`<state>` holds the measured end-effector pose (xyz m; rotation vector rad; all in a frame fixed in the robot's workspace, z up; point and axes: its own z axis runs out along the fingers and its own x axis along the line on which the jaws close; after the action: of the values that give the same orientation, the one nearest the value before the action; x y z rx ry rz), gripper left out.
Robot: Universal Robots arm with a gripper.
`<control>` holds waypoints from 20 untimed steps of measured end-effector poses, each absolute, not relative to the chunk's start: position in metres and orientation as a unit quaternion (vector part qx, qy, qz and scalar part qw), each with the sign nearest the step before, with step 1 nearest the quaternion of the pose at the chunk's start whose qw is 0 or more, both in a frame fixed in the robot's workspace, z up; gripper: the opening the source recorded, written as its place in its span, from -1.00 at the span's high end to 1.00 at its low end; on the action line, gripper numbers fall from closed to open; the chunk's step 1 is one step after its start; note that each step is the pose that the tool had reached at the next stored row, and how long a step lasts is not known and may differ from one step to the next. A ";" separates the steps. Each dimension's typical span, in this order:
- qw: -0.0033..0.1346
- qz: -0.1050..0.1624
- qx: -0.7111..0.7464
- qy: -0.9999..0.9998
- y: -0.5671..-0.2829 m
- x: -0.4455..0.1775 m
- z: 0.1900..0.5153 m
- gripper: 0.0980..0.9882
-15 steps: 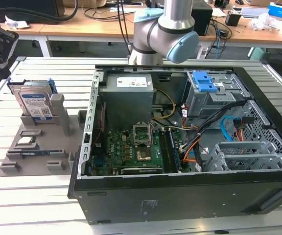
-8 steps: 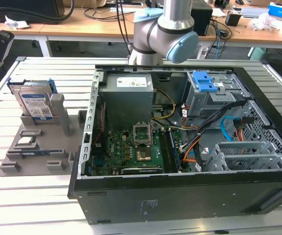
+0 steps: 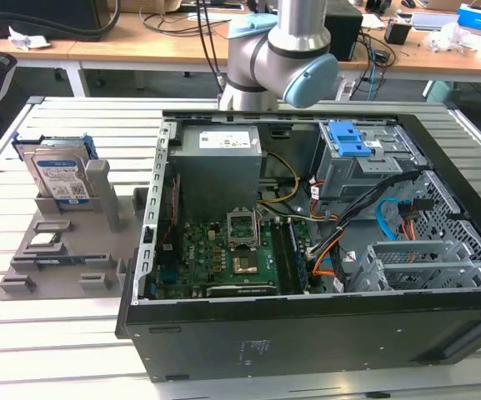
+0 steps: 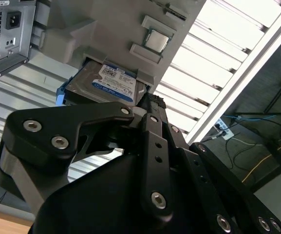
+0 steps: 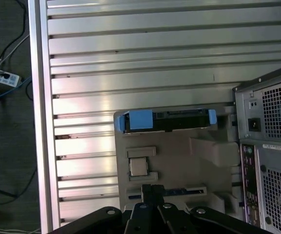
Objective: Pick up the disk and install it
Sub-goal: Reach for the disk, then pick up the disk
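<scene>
The disk [image 3: 57, 171] stands on edge in a slot at the far end of a grey holder tray [image 3: 65, 254], at the exterior view's left. It is silver with a blue-and-white label and a blue carrier frame. In both wrist views my gripper's black fingers sit together with nothing between them. In the second wrist view my gripper [image 4: 147, 101] hovers near the disk [image 4: 108, 83] without touching it. The first wrist view shows my gripper [image 5: 151, 188] over the tray [image 5: 179, 156], apart from the disk's blue frame [image 5: 140, 119].
An open computer case [image 3: 307, 333] lies right of the tray, with a motherboard [image 3: 223, 254], a power supply [image 3: 219, 154] and a grey drive cage with a blue latch [image 3: 348, 142]. A small silver chip [image 3: 44, 242] rests on the tray. The slatted metal table [image 3: 57, 333] surrounds both.
</scene>
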<state>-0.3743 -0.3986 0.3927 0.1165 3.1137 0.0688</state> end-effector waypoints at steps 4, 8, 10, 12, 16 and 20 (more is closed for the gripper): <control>0.013 0.022 0.037 0.999 -0.395 -0.377 0.393 0.98; 0.013 0.022 0.037 0.999 -0.388 -0.377 0.393 0.98; 0.013 0.022 0.037 0.999 -0.387 -0.377 0.393 0.98; 0.012 0.022 0.037 0.999 -0.387 -0.377 0.393 0.98; 0.012 0.022 0.037 0.999 -0.387 -0.377 0.393 0.98; 0.012 0.022 0.037 0.999 -0.387 -0.377 0.393 0.98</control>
<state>-0.3771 -0.3865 0.3927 0.1165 3.1137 0.0688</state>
